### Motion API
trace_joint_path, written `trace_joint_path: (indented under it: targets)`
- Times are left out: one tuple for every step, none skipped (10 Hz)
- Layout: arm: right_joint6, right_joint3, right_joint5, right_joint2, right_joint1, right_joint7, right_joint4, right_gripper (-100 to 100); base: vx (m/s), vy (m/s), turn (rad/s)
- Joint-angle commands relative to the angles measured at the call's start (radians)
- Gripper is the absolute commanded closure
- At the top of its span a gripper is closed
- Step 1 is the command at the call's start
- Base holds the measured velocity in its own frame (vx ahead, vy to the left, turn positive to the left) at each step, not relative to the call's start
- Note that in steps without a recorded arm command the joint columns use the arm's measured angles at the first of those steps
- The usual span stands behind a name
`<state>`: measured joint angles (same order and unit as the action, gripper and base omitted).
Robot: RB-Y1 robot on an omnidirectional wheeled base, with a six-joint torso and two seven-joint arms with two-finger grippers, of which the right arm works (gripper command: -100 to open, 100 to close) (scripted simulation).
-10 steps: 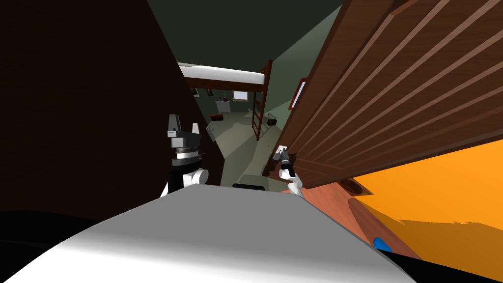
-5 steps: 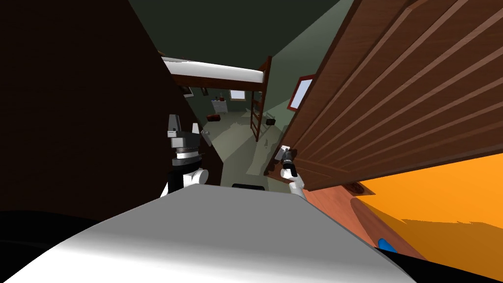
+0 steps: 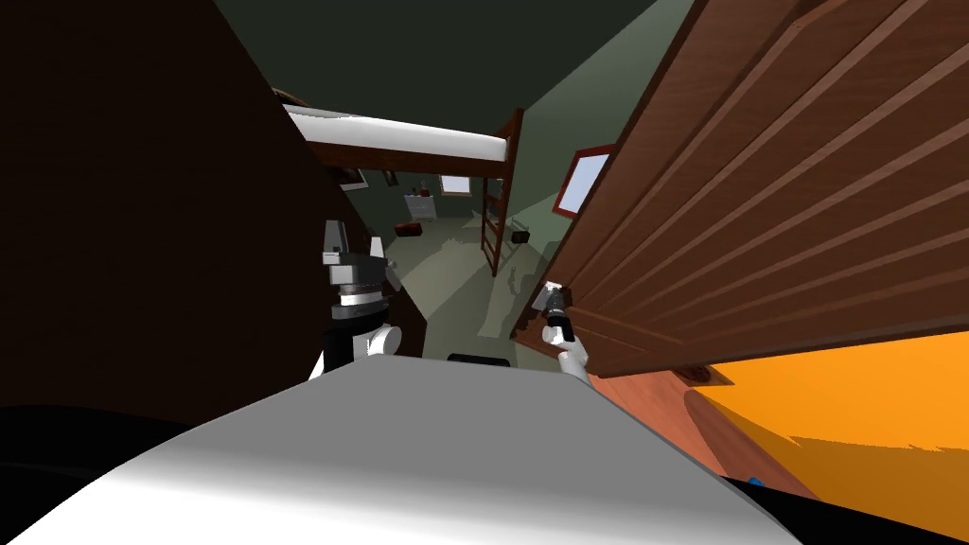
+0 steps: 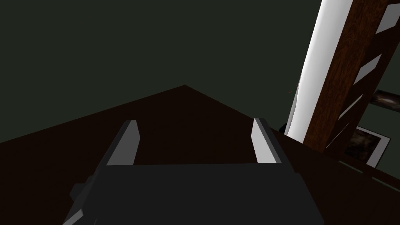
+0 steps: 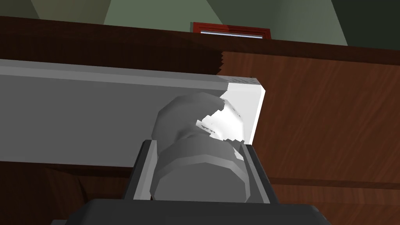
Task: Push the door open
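Observation:
The brown panelled door point(image 3: 776, 189) stands ajar on the right of the head view, with a greenish room behind the gap. My right gripper point(image 3: 552, 295) is at the door's free edge. In the right wrist view it point(image 5: 199, 172) is shut on a grey round door knob point(image 5: 197, 164), one finger pressing each side. The knob sits on a light grey plate point(image 5: 78, 117) on the door point(image 5: 332, 117). My left gripper point(image 3: 352, 248) is raised beside a second, dark brown door point(image 3: 142, 237). In the left wrist view that gripper point(image 4: 193, 142) is open, with nothing between its fingers.
Through the gap stand a loft bed with a white mattress point(image 3: 407, 147) and its ladder point(image 3: 494, 222). A red-framed picture point(image 3: 585, 180) hangs on the green wall. Small dark things lie on the far floor. An orange surface point(image 3: 852, 416) lies below the door.
The door has swung further away to the right and the gap has widened, so more of the bed and picture shows. My right gripper followed with the knob. The left arm stayed still.

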<state>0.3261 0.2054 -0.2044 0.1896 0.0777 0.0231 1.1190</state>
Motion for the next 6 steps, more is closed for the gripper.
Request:
trace_joint_path:
  targets:
    - [-0.005,0.022,-0.001,0.001,-0.002,0.008,0.014,100,0.2,0.017,-0.047]
    - [-0.005,0.033,-0.003,0.002,-0.001,0.011,0.01,100,0.202,0.024,-0.057]
    - [-0.004,0.045,-0.005,0.003,0.0,0.013,0.007,100,0.196,0.035,-0.052]
    - [-0.003,0.057,-0.007,0.004,0.0,0.016,0.003,100,0.193,0.044,-0.059]
    - [-0.003,0.07,-0.009,0.005,0.001,0.018,0.0,100,0.184,0.055,-0.065]
    - [-0.002,0.084,-0.01,0.006,0.002,0.021,-0.004,100,0.196,0.047,-0.069]
